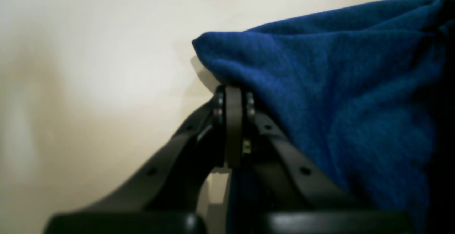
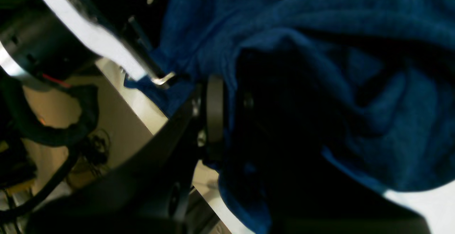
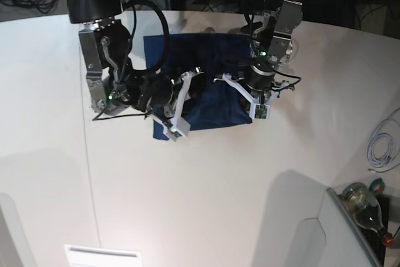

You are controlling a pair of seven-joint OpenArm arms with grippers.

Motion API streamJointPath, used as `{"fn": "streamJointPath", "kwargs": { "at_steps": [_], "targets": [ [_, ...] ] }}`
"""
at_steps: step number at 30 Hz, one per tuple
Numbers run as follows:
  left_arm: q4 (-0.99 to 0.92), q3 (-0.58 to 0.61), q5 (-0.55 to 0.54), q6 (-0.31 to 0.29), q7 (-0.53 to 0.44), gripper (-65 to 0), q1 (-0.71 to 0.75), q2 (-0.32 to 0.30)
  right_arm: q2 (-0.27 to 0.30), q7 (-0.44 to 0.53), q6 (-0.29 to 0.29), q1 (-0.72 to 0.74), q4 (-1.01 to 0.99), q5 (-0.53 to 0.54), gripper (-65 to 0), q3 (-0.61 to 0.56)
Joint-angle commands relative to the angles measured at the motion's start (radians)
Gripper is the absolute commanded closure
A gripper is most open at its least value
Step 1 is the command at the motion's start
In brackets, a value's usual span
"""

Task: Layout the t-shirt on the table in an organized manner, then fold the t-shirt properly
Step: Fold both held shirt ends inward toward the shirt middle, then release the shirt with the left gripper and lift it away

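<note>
**Both grippers clamped on navy t-shirt, mid-table**

Left wrist view: the left gripper is seen with its jaws pressed together, no gap between them. A fold of the t-shirt is pinched at the tips, and the blue fabric is draped over the right-hand finger and down to the bottom of the frame. A rounded corner of cloth is pushed up just above the tips. The white table is seen behind, blurred.

Right wrist view: the right gripper is nearly closed, with cloth caught between the jaws. The t-shirt is bunched in heavy folds across the upper and right parts of the frame; one finger is buried in shadow under it. A white bracket of the other arm and dark cables are seen at left, and a strip of table at lower right.

Base view: the t-shirt is laid near the far middle of the table, roughly rectangular, its lower edge folded up. The right gripper is placed over the shirt's left portion, the left gripper over its right portion; both are touching the cloth. A white cable and a bottle are seen at the right edge, off the table.
</note>
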Motion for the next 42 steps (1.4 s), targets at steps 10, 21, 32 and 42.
{"fn": "streamJointPath", "kwargs": {
  "at_steps": [10, 21, 32, 42],
  "targets": [
    [0.008, 0.007, -0.01, -0.025, 0.016, 0.0, -0.004, 0.006, -0.011, 0.065, -0.054, 0.03, 0.009, 0.027, -1.4, -0.061],
    [0.01, 0.001, -0.01, -0.025, 0.016, 0.0, -0.007, -0.002, -0.019, 0.095, -0.056, 0.043, -0.07, 0.027, -2.0, -0.066],
    [0.06, -0.002, -0.012, -0.025, 0.016, 0.0, 0.002, -0.005, -0.02, 0.092, -0.056, 0.043, -0.065, 0.027, -1.5, -0.066],
    [0.063, -0.002, -0.012, -0.025, 0.017, 0.0, 0.002, -0.02, -0.02, 0.092, -0.056, 0.043, -0.063, 0.027, -1.5, -0.068]
  ]
}}
